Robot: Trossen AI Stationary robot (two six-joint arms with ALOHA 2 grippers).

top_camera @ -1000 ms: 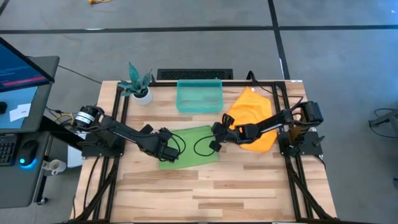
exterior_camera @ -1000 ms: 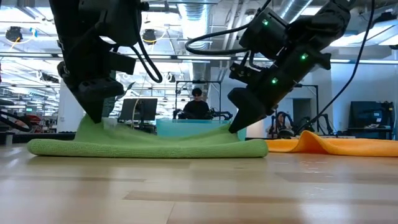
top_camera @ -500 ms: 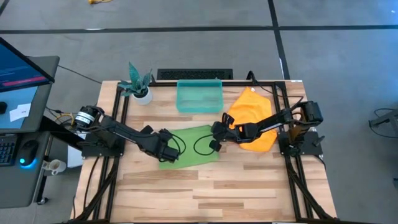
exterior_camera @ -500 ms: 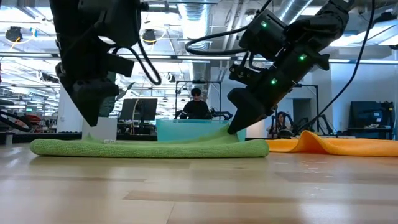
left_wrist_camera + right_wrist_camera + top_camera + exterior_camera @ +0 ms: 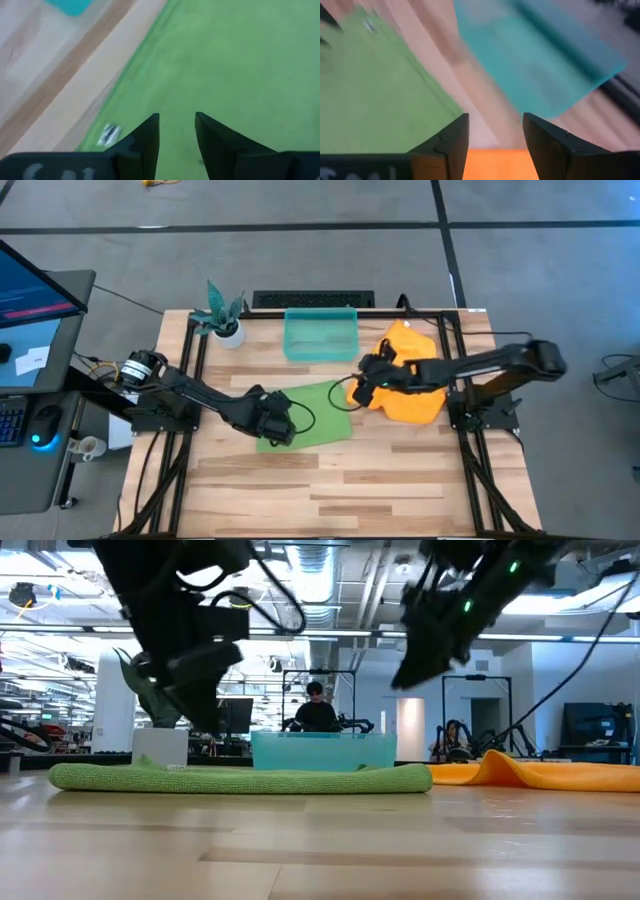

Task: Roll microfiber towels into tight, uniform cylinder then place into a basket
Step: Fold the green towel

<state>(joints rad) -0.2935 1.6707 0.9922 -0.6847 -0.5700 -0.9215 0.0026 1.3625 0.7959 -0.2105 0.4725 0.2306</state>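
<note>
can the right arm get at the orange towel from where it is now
Probably yes. The right pincer hangs open and empty just above the orange towel's near edge, beside the green towel, and nothing lies between it and the cloth.

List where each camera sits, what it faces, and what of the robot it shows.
High: overhead, straight down; both arms, green towel, orange towel, basket.
Low: table height, level; arms overhead.
Left wrist: over green towel; left hand open.
Right wrist: toward basket; right hand open.
Shared: all four show the green towel.
</note>
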